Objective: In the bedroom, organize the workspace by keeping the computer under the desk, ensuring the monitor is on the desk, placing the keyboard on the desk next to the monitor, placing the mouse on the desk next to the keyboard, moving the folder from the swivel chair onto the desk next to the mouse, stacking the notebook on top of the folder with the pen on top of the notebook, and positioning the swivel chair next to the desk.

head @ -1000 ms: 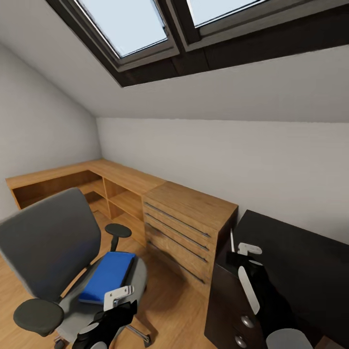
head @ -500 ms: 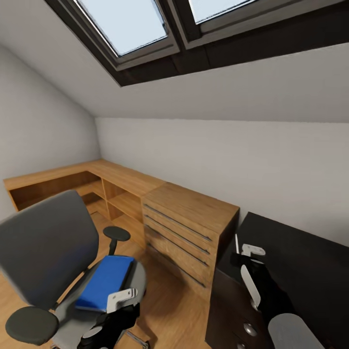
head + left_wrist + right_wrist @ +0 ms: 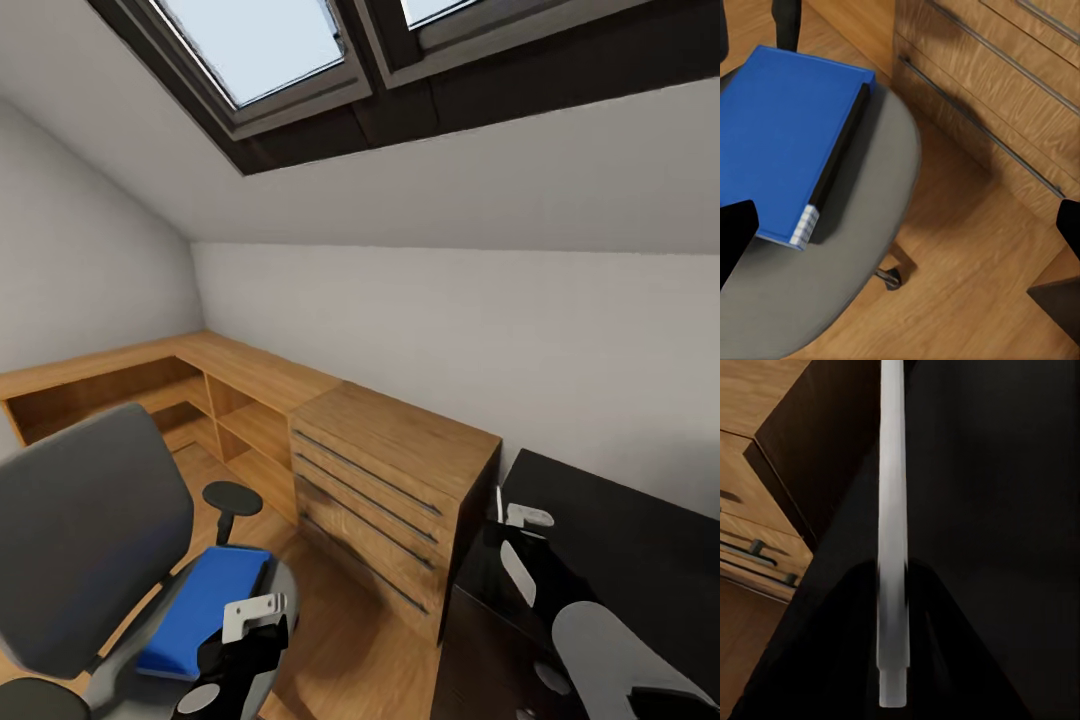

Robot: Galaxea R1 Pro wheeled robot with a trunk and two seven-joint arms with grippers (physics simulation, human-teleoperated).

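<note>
With the right gripper [image 3: 512, 520] clamped on the pen [image 3: 892, 532] over the desk [image 3: 640, 540], we drop the wide-open left gripper [image 3: 245, 625] straight onto the folder [image 3: 784, 135] just beneath it on the swivel chair [image 3: 90, 520], pinching its near edge

floor [image 3: 350, 640] gap open | chair [image 3: 90, 520] left | cabinet [image 3: 390, 480] ahead

The head camera looks forward from high up, taking in the dark-framed skylight [image 3: 290, 60], the grey swivel chair [image 3: 90, 530] near left and the glossy black desk [image 3: 620, 540] near right. The left wrist camera looks steeply down, close over the flat blue folder [image 3: 780, 142] on the chair seat, shared with the head view [image 3: 200, 610]. The right wrist camera sits very close along the thin white pen [image 3: 892, 532] above the black desk.
</note>
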